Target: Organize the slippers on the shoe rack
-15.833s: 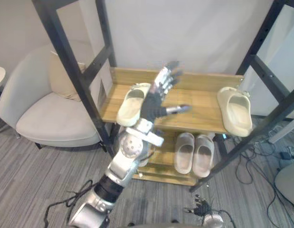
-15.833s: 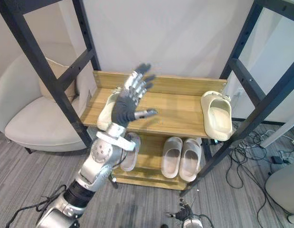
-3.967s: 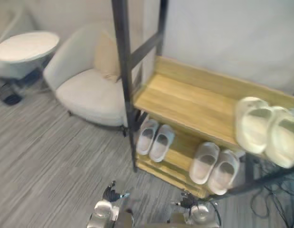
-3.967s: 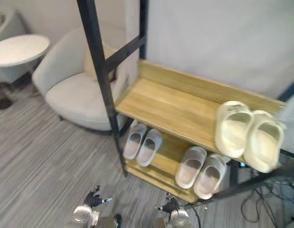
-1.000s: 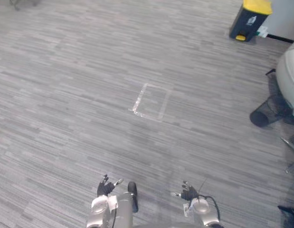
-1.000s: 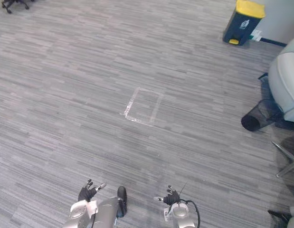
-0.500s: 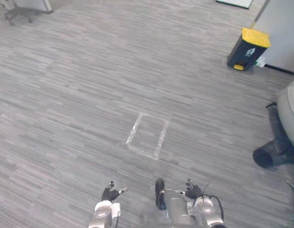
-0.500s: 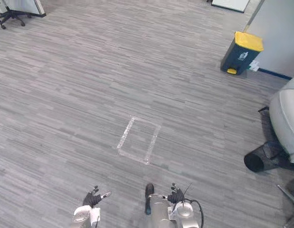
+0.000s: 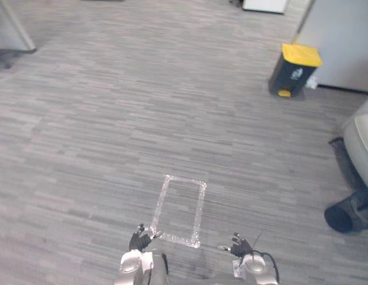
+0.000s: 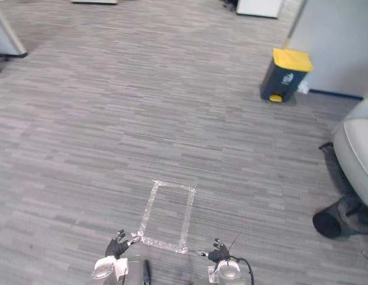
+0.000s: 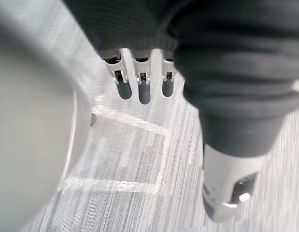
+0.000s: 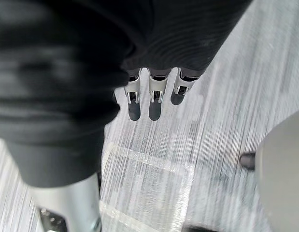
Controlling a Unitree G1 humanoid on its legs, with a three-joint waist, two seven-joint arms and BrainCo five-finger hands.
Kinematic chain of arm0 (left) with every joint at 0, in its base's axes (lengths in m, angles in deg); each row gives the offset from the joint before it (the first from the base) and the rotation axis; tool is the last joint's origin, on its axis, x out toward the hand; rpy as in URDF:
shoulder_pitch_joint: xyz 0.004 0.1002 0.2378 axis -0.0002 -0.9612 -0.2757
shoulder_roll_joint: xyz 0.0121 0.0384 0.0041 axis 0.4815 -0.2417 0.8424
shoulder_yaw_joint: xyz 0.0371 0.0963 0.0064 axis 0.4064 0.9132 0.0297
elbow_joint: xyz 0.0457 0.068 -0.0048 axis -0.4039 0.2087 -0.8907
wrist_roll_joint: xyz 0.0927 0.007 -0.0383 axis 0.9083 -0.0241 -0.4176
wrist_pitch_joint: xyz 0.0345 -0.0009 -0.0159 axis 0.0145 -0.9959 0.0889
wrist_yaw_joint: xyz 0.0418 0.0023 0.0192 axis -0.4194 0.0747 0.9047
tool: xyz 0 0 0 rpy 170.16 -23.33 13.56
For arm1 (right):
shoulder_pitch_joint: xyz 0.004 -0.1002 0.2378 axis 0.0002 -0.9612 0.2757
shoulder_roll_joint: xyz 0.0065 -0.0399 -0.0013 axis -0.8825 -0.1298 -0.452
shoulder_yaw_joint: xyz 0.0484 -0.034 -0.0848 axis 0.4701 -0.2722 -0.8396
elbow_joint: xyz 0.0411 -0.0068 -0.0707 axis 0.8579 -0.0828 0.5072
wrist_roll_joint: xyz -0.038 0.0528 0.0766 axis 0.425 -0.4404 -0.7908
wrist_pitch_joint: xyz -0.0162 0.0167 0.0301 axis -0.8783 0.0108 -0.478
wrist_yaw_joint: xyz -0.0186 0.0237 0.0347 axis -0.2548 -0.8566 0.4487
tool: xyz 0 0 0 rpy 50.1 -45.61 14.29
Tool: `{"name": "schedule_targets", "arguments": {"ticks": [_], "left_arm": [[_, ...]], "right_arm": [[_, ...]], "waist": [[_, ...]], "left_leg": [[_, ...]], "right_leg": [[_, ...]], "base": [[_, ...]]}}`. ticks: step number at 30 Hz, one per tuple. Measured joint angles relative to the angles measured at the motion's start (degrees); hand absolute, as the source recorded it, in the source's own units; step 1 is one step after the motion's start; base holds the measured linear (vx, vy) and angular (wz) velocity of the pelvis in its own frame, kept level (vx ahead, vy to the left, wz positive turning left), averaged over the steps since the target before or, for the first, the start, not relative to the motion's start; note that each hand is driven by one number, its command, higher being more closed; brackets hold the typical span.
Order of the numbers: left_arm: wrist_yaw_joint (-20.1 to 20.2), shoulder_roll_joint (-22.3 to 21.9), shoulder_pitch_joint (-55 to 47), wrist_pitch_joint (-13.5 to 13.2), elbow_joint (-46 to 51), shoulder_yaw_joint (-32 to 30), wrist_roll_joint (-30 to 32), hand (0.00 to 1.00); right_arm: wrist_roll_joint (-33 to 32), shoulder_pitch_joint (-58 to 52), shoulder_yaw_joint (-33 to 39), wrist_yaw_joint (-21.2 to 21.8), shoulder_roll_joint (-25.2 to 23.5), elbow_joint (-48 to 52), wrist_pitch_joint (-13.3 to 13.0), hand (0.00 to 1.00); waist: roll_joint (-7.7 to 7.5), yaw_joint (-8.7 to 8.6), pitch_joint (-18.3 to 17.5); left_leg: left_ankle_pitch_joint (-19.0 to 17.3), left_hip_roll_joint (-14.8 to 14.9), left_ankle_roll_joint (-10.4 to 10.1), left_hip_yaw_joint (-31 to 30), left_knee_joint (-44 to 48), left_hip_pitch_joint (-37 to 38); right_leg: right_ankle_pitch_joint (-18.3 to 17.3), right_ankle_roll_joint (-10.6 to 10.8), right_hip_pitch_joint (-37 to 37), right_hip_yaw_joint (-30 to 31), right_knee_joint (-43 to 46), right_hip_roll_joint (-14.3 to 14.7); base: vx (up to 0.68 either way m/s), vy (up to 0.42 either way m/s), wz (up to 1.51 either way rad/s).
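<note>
At the bottom of the head view, low over the carpet (image 9: 100, 119), the left hand (image 9: 137, 240) and the right hand (image 9: 239, 247) hang at the robot's sides. Each wrist view shows its own fingers (image 11: 144, 94) straight and relaxed, pointing down at the floor. The right hand's fingers (image 12: 154, 110) are the same. Both hands are loose and bare, so no slipper is being carried.

Just ahead lies a taped rectangle (image 9: 180, 211) on the carpet, its near edge close to both hands. Further off to the right stands a dark bin (image 9: 293, 71) with a yellow lid. A pale chair (image 9: 363, 142) sits at the right edge.

As for the slippers and the shoe rack, I cannot tell from here where they stand or how they are arranged. With both hands free and open floor in front, this looks like walking rather than handling. Either the sorting is finished or another slipper is being fetched, and the pictures cannot settle which.
</note>
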Motion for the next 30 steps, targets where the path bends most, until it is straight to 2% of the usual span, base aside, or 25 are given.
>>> {"name": "schedule_targets", "arguments": {"ticks": [1, 2, 3, 4, 5, 6, 7, 8, 9, 11, 12, 13, 14, 15, 16, 18, 19, 20, 21, 22, 23, 25, 27, 29, 30], "left_arm": [[0.0, 0.4, 0.5, 0.1, -0.9, 0.4, 0.0, 0.00], [0.0, 0.6, 0.6, 0.1, -1.4, 0.5, 0.0, 0.00], [-0.1, 1.2, 0.5, 0.1, -1.4, 0.9, 0.0, 0.00], [-0.1, 1.8, 0.4, 0.1, -1.6, 1.5, 0.0, 0.00], [0.0, 2.7, 0.3, 0.3, -2.6, 2.3, 0.1, 0.00], [-0.2, 3.1, 0.3, 0.5, -3.3, 2.6, 0.1, 0.00], [-0.2, 3.3, 0.4, 0.5, -4.1, 2.7, 0.1, 0.00], [-0.2, 3.3, 0.5, 0.5, -4.4, 2.7, 0.1, 0.00], [-0.1, 3.2, 0.4, 0.6, -4.7, 2.6, 0.1, 0.00], [-0.1, 3.2, 0.3, 0.6, -4.8, 2.5, 0.8, 0.00], [-0.1, 3.2, 0.2, 0.7, -5.0, 2.6, 1.4, 0.00], [0.0, 3.5, 0.2, 0.7, -5.1, 2.6, 1.9, 0.00], [0.0, 3.8, 0.2, 0.7, -5.2, 2.6, 2.3, 0.00], [0.0, 2.9, 0.5, 1.1, -6.3, 2.5, 2.4, 0.00], [0.1, 2.0, 0.4, 1.1, -6.3, 2.4, 2.8, 0.00], [0.4, 1.0, 1.1, 1.1, -6.3, 2.0, 3.6, 0.00], [0.6, 0.4, 1.1, 1.2, -6.2, 1.4, 4.0, 0.00], [0.8, -0.2, 1.0, 1.2, -5.8, 0.4, 4.5, 0.00], [0.9, -0.5, 0.4, 1.2, -5.1, -0.5, 4.6, 0.00], [1.1, -0.5, -0.1, 1.1, -4.1, -0.7, 4.8, 0.00], [1.1, -0.6, -0.1, 1.2, -3.5, -0.8, 5.0, 0.00], [1.1, -1.1, -0.2, 1.1, -2.3, -1.4, 5.0, 0.00], [1.0, -1.6, -0.2, 0.8, -2.1, -1.7, 5.0, 0.00], [0.8, -2.0, -0.2, 0.4, -2.4, -1.8, 4.9, 0.00], [0.8, -2.2, -0.2, 0.3, -2.5, -1.8, 4.9, 0.00]], "right_arm": [[0.0, 0.0, 0.2, 0.0, 0.0, -0.2, 0.1, 0.00], [0.0, 0.0, 0.8, 0.1, -0.2, -0.2, 0.0, 0.00], [0.0, 0.1, 0.9, 0.1, -0.3, -0.3, 0.0, 0.00], [0.0, 0.3, 0.9, 0.1, -0.4, -0.3, 0.0, 0.00], [0.0, 0.5, 0.8, 0.2, -0.4, -0.2, -0.1, 0.00], [0.0, 0.7, 0.7, 0.2, -0.3, -0.2, -0.2, 0.00], [0.0, 0.9, 0.3, 0.2, -0.1, -0.3, -0.2, 0.00], [0.1, 1.0, 0.3, 0.2, -0.1, -0.2, -0.3, 0.00], [0.0, 1.5, 0.3, 0.2, 0.0, 0.0, -0.4, 0.00], [0.0, 1.8, 0.4, 0.1, 0.0, 0.0, -0.5, 0.00], [0.0, 2.0, 0.3, 0.1, 0.0, -0.1, -0.4, 0.00], [0.1, 1.7, -0.2, 0.1, -0.1, -0.2, -0.2, 0.00], [-0.1, 1.3, -0.8, 0.1, -0.1, -0.2, -0.2, 0.00], [0.1, 1.9, -0.8, 0.1, 1.1, -0.1, -0.3, 0.00], [0.1, 1.8, -0.7, 0.1, 1.7, 0.0, -0.2, 0.00], [0.1, 1.7, 1.1, 0.1, 1.7, 0.0, -0.1, 0.00], [0.0, 1.2, 1.0, 0.0, 1.7, 0.2, 0.0, 0.00], [0.0, 0.7, 0.9, 0.0, 1.7, 0.8, 0.0, 0.00], [0.0, -0.2, 0.7, 0.0, 1.4, 2.1, 0.1, 0.00], [0.0, -0.6, 0.4, -0.1, 1.1, 2.8, 0.0, 0.00], [-0.1, -0.6, 0.3, -0.2, 0.9, 2.8, 0.1, 0.00], [-0.1, -0.7, 0.4, -0.2, 0.4, 2.7, 0.2, 0.00], [-0.2, -0.5, 0.4, -0.3, 0.1, 2.7, 0.3, 0.00], [-0.2, 0.2, 0.5, -0.4, -0.1, 2.3, 0.4, 0.00], [-0.1, 0.2, 0.5, -0.5, 0.1, 2.3, 0.4, 0.00]], "waist": [[-0.37, 0.13, -0.1], [-1.28, 0.25, 0.2], [-1.95, 0.30, 0.7], [-1.98, 0.31, 1.1], [-2.05, 0.24, 1.3], [-2.16, -0.03, 1.3], [-2.20, -0.01, 1.5], [-2.08, -0.09, 1.5], [-1.67, -0.26, 1.8], [-1.57, -0.39, 1.8], [-1.56, -0.49, 1.8], [-2.34, -0.36, 1.6], [-3.30, -0.38, 1.3], [-1.00, -0.58, 1.4], [0.59, -0.94, 0.5], [2.39, -1.33, 0.7], [2.56, -1.40, 0.8], [2.67, -1.46, 0.7], [2.66, -1.37, 0.7], [2.59, -1.14, 0.8], [2.51, -0.96, 0.8], [1.96, -0.23, 0.9], [1.89, 0.38, 1.0], [2.19, 0.44, 0.9], [2.46, 0.46, 0.7]], "left_leg": [[-0.9, -0.3, 0.9, 0.7, 0.3, 0.4], [-2.4, -1.1, 2.1, 2.5, 0.2, 2.8], [-3.9, -1.8, 3.2, 3.9, -0.3, 5.8], [-5.1, -2.2, 3.7, 4.8, -0.7, 8.2], [-7.0, -2.4, 4.4, 5.9, -1.0, 11.7], [-7.9, -2.5, 4.9, 6.6, -2.0, 14.8], [-8.1, -2.3, 5.2, 7.1, -4.3, 18.0], [-8.1, -2.0, 5.2, 7.4, -6.0, 19.9], [-8.1, -0.9, 5.2, 8.1, -8.7, 23.0], [-8.2, 0.0, 5.0, 9.5, -11.6, 25.9], [-8.8, 0.0, 3.7, 10.7, -13.3, 27.5], [-9.4, -1.1, 2.7, 11.4, -14.2, 28.7], [-9.9, -2.4, 1.9, 11.6, -14.2, 29.6], [-10.4, -1.1, 1.3, 11.9, -13.9, 31.0], [-10.4, -0.4, 1.3, 11.9, -12.7, 30.5], [-10.5, 1.6, 1.2, 11.9, -5.9, 29.7], [-10.4, 3.0, 0.9, 12.0, 2.1, 27.8], [-9.3, 4.6, -0.2, 11.9, 10.4, 25.2], [-6.0, 6.6, -1.1, 11.4, 19.8, 21.7], [-7.0, 8.7, -0.7, 10.3, 29.0, 17.8], [-8.7, 9.5, -0.3, 10.0, 32.4, 15.4], [-12.0, 9.1, 0.5, 9.9, 29.5, 12.4], [-14.0, 7.0, -0.3, 5.3, 20.9, 10.3], [-13.8, 2.8, -0.8, -7.2, 8.8, 9.6], [-13.3, 1.7, -1.0, -11.9, 4.7, 9.9]], "right_leg": [[0.0, 0.0, -1.6, 0.2, 3.6, -0.5], [0.5, 0.9, -4.7, 0.7, 12.9, -1.2], [2.3, 4.3, -8.2, 1.1, 23.0, -1.9], [4.1, 6.7, -11.1, 1.2, 30.6, -2.4], [3.5, 6.7, -14.9, -0.2, 40.1, -2.9], [2.2, 5.3, -17.5, -3.2, 44.3, -3.4], [0.6, 3.3, -19.5, -5.9, 44.8, -3.4], [-0.3, 2.2, -20.8, -7.9, 43.4, -2.9], [-1.3, 1.6, -23.0, -11.0, 38.2, -1.2], [-0.7, 1.1, -24.9, -15.6, 27.3, 0.2], [2.4, 0.1, -25.2, -18.6, 17.9, 1.1], [10.1, -2.1, -24.8, -19.7, 9.7, 1.8], [15.5, -6.2, -25.0, -19.0, 7.0, 1.7], [14.5, -6.6, -24.7, -18.6, 8.8, 2.9], [13.2, -6.5, -23.9, -18.6, 7.4, 3.7], [12.4, -6.9, -20.5, -18.1, 4.5, 5.8], [11.9, -7.1, -18.0, -17.6, 2.8, 6.9], [11.6, -7.4, -15.9, -17.1, 1.4, 8.0], [11.1, -7.9, -13.7, -15.7, 0.2, 9.0], [10.2, -8.5, -11.7, -13.7, -0.4, 10.1], [9.6, -8.6, -10.2, -11.5, -0.3, 10.6], [9.4, -8.2, -7.9, -5.8, -0.6, 10.5], [9.2, -7.0, -7.3, 0.3, -0.3, 10.3], [8.5, -5.0, -7.6, 7.6, 0.6, 9.8], [7.9, -3.8, -8.5, 10.0, 1.1, 9.8]], "base": [[0.37, 0.220, -0.26], [0.45, 0.288, -0.39], [0.52, 0.335, -0.42], [0.50, 0.305, -0.44], [0.48, 0.254, -0.37], [0.39, 0.174, -0.36], [0.31, 0.109, -0.22], [0.38, 0.069, -0.23], [0.38, 0.051, -0.21], [0.43, 0.024, -0.24], [0.41, 0.003, -0.34], [0.42, -0.016, -0.39], [0.43, -0.039, -0.53], [0.50, -0.053, -0.40], [0.44, -0.048, -0.39], [0.44, -0.061, -0.23], [0.49, -0.056, -0.24], [0.38, -0.014, -0.36], [0.34, 0.039, -0.62], [0.31, 0.069, -0.88], [0.29, 0.080, -1.01], [0.29, 0.124, -1.38], [0.24, 0.239, -1.71], [0.13, 0.304, -1.78], [0.03, 0.293, -1.75]]}}
